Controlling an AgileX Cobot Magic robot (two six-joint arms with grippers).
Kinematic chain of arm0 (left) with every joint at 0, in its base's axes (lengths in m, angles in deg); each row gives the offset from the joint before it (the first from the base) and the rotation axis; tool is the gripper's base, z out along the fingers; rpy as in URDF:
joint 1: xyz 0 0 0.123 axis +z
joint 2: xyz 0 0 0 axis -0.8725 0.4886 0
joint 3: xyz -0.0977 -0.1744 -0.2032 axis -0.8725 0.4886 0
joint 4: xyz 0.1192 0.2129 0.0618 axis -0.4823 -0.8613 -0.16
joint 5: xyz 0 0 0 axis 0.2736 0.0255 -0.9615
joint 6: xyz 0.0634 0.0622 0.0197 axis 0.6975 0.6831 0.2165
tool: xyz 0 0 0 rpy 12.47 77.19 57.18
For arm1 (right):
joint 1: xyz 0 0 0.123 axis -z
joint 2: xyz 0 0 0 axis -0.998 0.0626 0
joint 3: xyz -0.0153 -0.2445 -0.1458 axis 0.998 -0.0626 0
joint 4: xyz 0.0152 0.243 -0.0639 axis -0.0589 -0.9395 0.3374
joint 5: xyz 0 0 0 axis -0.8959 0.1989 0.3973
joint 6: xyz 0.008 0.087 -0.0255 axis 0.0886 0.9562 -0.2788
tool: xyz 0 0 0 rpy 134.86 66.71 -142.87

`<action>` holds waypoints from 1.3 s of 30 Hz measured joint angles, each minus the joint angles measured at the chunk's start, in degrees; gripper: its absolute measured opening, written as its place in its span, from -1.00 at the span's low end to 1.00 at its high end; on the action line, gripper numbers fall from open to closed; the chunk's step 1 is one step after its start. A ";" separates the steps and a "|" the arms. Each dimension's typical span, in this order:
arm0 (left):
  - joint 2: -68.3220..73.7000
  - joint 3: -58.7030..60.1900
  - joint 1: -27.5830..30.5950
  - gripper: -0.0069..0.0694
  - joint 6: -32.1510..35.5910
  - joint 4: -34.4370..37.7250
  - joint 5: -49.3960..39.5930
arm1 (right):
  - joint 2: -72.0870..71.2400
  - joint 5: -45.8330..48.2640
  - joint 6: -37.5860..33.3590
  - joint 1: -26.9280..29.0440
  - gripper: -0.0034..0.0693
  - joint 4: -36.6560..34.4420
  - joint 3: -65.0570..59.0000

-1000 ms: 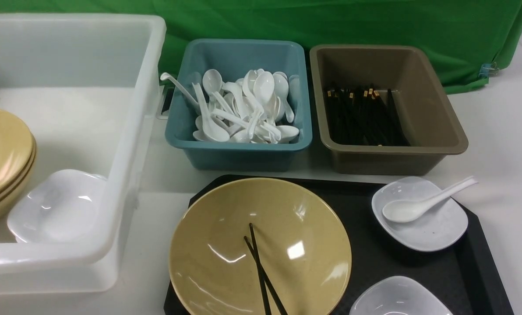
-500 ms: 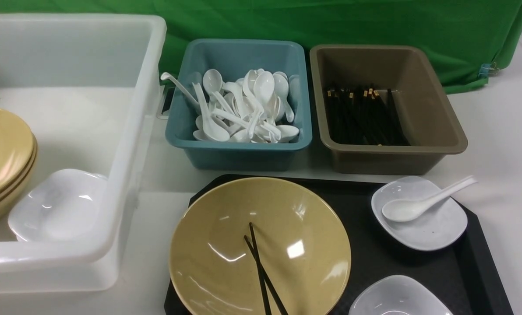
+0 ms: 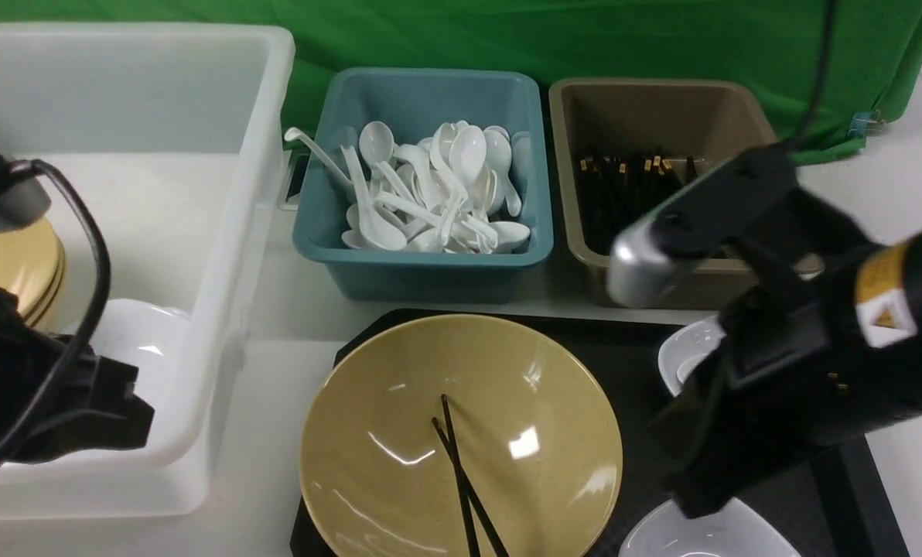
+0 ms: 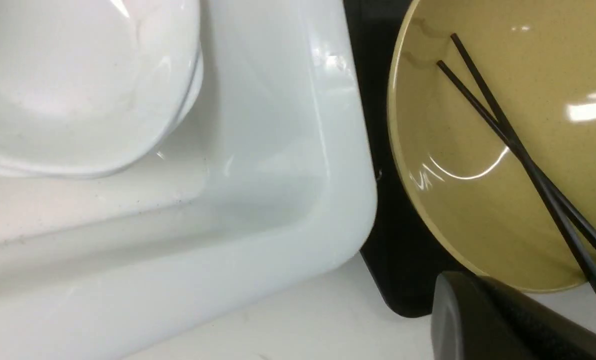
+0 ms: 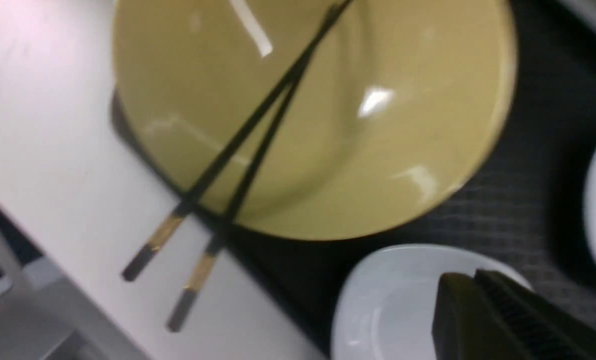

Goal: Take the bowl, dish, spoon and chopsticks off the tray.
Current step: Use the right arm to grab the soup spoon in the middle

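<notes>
The mustard bowl (image 3: 507,387) sits on the left part of the black tray (image 3: 639,363), with the black chopsticks (image 3: 461,480) lying crossed inside it. The chopsticks' ends stick out over the bowl's near rim (image 5: 193,280). One white dish (image 3: 701,534) is at the tray's near right. A second dish (image 3: 681,348) shows only an edge behind my right arm (image 3: 801,348), which hides the spoon. My right gripper (image 5: 473,290) hangs shut and empty above the near dish (image 5: 393,300). My left gripper (image 4: 453,300) is shut and empty, off the tray's left edge beside the bowl (image 4: 478,200).
A big white tub (image 3: 221,232) at the left holds stacked mustard bowls (image 3: 12,255) and white dishes (image 3: 132,340); my left arm (image 3: 43,402) hangs over its near side. Behind the tray stand a blue tub of spoons (image 3: 422,263) and a brown tub of chopsticks (image 3: 639,193).
Both arms have come into the front view; the right one now covers the far dish and the spoon. Nothing on the tray has moved.
</notes>
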 joint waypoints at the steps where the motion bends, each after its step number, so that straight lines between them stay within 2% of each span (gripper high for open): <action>1: -0.59 0.00 -0.96 -0.87 0.13 -0.33 0.00 | 3.52 1.69 -2.72 0.49 -0.91 -2.36 2.29; 3: -1.40 -0.05 -2.13 -0.87 0.31 -0.63 0.00 | 9.14 3.51 -6.00 1.77 -0.92 -5.01 6.02; 6: -2.09 0.00 -2.75 -0.87 0.84 -0.63 0.00 | 11.82 4.06 -7.22 3.19 -0.92 -5.41 8.78; 10: -2.34 0.42 -2.75 -0.87 1.27 -0.03 0.04 | 11.77 6.19 -7.97 5.98 -0.92 -5.23 11.36; 12: -2.34 0.48 -2.75 -0.87 1.76 0.44 0.00 | 11.10 7.93 -8.16 8.59 -0.92 -2.90 11.98; 14: -2.34 0.48 -2.75 -0.87 1.91 0.57 0.00 | 10.22 9.25 -6.22 15.47 -0.92 1.32 11.86; 19: -2.34 0.48 -2.75 -0.87 2.03 0.59 0.64 | 10.03 8.30 -3.19 30.32 -0.89 3.47 9.99; 20: -2.34 0.48 -2.75 -0.87 2.17 0.59 0.73 | 10.03 7.51 -2.41 34.70 -0.83 3.73 8.94; 21: -2.34 0.48 -2.75 -0.87 2.17 0.59 0.79 | 10.03 7.14 -1.90 35.29 -0.80 3.73 8.77; 22: -2.34 0.48 -2.75 -0.87 2.29 0.64 1.10 | 10.03 5.41 -1.27 40.04 -0.64 3.73 7.21; 23: -2.34 0.48 -2.75 -0.87 2.29 0.64 1.10 | 10.03 5.11 -1.28 40.64 -0.64 3.68 7.01; 25: -2.34 0.48 -2.75 -0.87 2.29 0.64 1.53 | 10.98 0.03 -0.74 48.90 -0.17 0.26 4.31; 29: -2.34 0.48 -2.75 -0.87 2.90 0.64 2.15 | 15.20 -6.30 -4.39 54.90 0.17 -9.12 3.31; 33: -2.34 0.48 -2.75 -0.87 3.36 0.14 2.36 | 21.75 -11.70 -6.35 55.49 0.23 -15.97 3.31; 39: -2.34 0.48 -2.75 -0.87 3.46 -1.20 2.39 | 28.22 -14.18 -8.42 55.49 0.25 -22.79 3.31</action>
